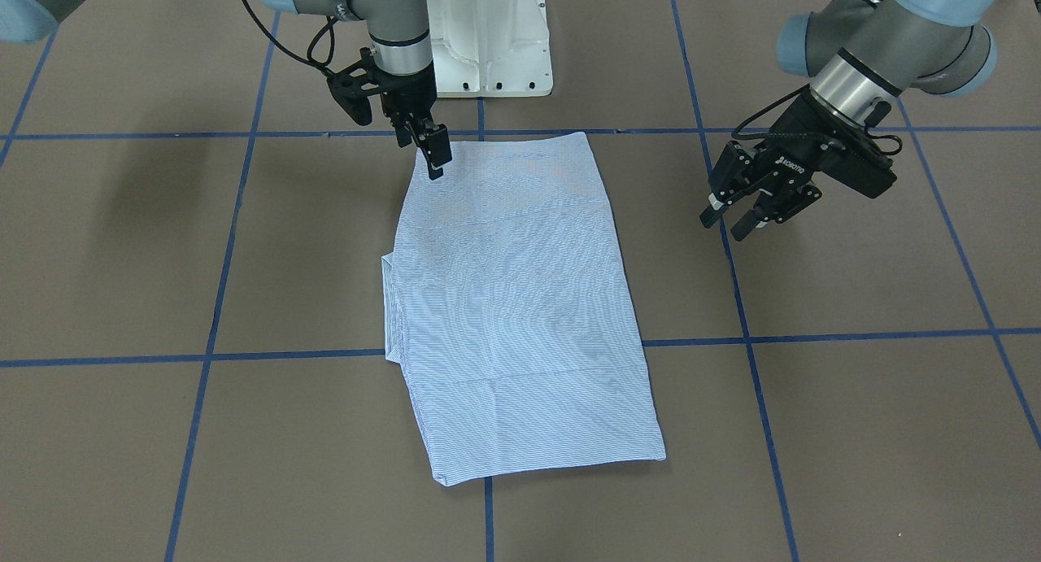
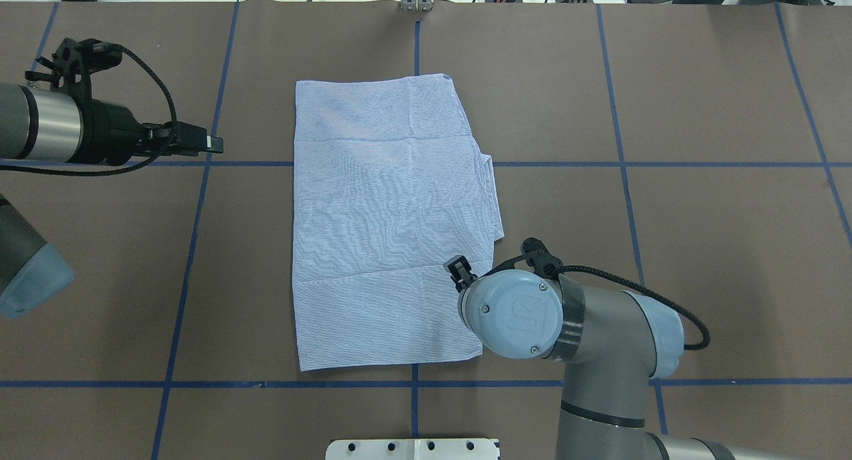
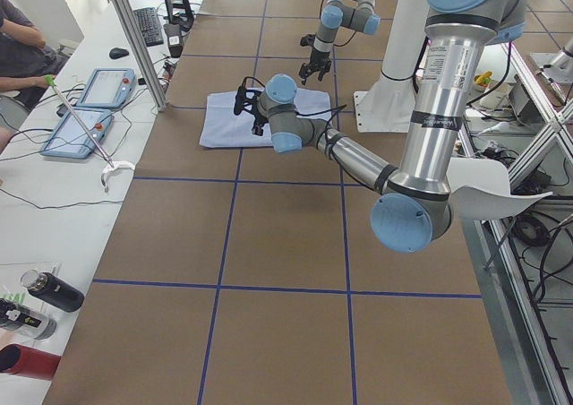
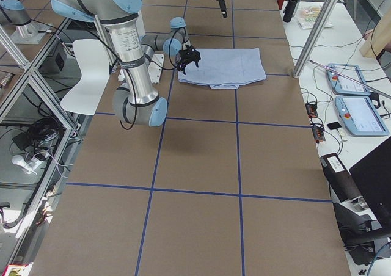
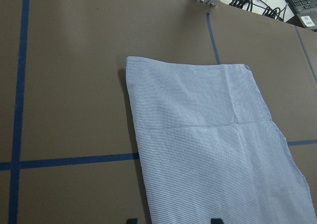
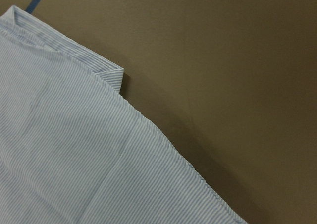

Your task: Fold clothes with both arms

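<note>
The clothes are one light blue-and-white striped shirt (image 1: 520, 302) (image 2: 386, 227), folded into a long rectangle and lying flat on the brown table. A folded edge pokes out along its side (image 2: 491, 180) and shows at the upper left of the right wrist view (image 6: 74, 149). My right gripper (image 1: 423, 151) (image 2: 459, 271) hovers just over the shirt's near corner on the robot's right; its fingers are wide apart and hold nothing. My left gripper (image 1: 729, 219) (image 2: 213, 142) stands open off the shirt's other side, clear of the cloth. Its fingertips (image 5: 214, 220) show wide apart at the bottom edge of its wrist view.
Blue tape lines (image 2: 193, 247) grid the brown table. The white pedestal base (image 1: 488, 50) stands behind the shirt. Side benches hold tablets (image 3: 89, 91), bottles (image 3: 45, 293) and a seated person (image 3: 18, 38). A white chair (image 4: 85, 74) stands beside the robot.
</note>
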Available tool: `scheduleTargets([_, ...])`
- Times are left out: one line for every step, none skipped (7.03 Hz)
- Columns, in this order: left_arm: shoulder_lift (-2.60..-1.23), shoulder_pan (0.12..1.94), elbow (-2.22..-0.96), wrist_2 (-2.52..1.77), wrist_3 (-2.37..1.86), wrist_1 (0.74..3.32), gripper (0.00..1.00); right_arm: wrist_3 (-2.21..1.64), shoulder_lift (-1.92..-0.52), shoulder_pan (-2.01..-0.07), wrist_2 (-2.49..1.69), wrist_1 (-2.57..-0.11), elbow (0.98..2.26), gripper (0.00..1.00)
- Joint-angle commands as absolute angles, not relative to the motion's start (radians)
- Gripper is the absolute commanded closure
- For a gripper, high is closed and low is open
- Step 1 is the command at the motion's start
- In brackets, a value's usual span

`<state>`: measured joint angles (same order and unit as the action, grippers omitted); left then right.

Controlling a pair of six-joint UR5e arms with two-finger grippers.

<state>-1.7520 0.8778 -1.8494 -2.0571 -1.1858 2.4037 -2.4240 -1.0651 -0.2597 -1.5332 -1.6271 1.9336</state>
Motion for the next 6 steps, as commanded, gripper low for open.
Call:
scheduleTargets([-1.752,0.879,-1.851,-2.057,-1.186,2.404,0.42,-2.497,-1.080,-0.227,-1.513,-1.592,1.905,0.02])
scheduleTargets([-1.750,0.879,-1.852,-2.056,-1.186,2.404,0.42,-2.496,-1.081,-0.216,-1.513,-1.592,1.899,0.02])
scheduleTargets([-1.752,0.879,-1.852,-2.056,-1.186,2.404,0.42,-2.496,-1.080,-0.210,-1.513,-1.591,1.878,0.02])
scheduleTargets([-1.752,0.879,-1.852,-2.056,-1.186,2.404,0.42,-2.496,-1.078,-0.207,-1.514,-1.591,1.868,0.02])
scheduleTargets([-1.752,0.879,-1.853,-2.056,-1.186,2.404,0.42,-2.494,-1.077,-0.206,-1.514,-1.591,1.867,0.02])
scheduleTargets([-1.750,0.879,-1.862,-2.054,-1.187,2.404,0.42,-2.494,-1.075,-0.203,-1.513,-1.588,1.864,0.02])
